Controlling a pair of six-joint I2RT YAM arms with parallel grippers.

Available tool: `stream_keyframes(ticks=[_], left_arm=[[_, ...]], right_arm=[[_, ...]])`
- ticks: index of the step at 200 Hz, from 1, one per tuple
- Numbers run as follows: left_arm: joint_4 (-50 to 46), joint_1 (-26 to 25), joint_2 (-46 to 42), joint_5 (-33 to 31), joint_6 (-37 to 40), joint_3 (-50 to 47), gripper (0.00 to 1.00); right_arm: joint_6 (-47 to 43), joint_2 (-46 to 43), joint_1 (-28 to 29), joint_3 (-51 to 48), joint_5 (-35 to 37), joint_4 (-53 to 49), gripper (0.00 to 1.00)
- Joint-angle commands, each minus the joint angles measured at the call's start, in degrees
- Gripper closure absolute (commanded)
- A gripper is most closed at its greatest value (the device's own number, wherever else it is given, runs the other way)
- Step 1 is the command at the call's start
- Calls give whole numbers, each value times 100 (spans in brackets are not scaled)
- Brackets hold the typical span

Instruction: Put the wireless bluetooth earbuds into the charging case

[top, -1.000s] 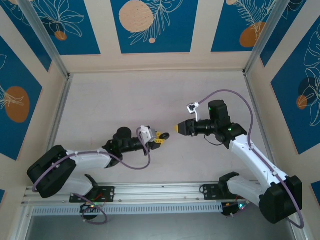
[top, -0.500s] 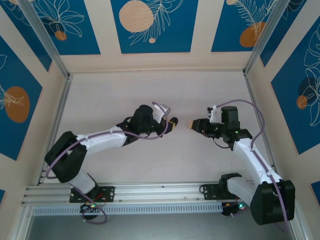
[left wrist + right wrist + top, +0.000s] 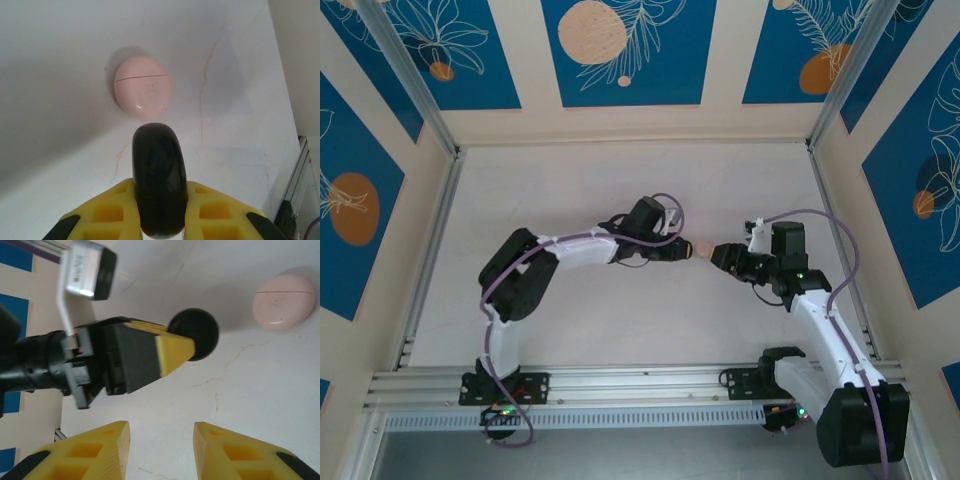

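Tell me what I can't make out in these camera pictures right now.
- Inside of the pale pink round case: its lid is shut, left wrist view.
- Flat faces of the black round disc: covered by the left gripper's yellow fingers, left wrist view.
- Finger bases of the right gripper: cut off by the bottom edge, right wrist view.
- Gap between disc and case: too small, top view.
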Motion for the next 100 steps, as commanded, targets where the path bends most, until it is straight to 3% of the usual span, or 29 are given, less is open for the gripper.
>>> stream_keyframes(ticks=[1,100], left_arm=[[-145,16,287,356,-582,332,93],[-25,272,731,261,-840,580,90]], right_arm=[[30,-97,-50,-96,-94,-111,62],[49,-164,-109,-219,-136,-128,62]])
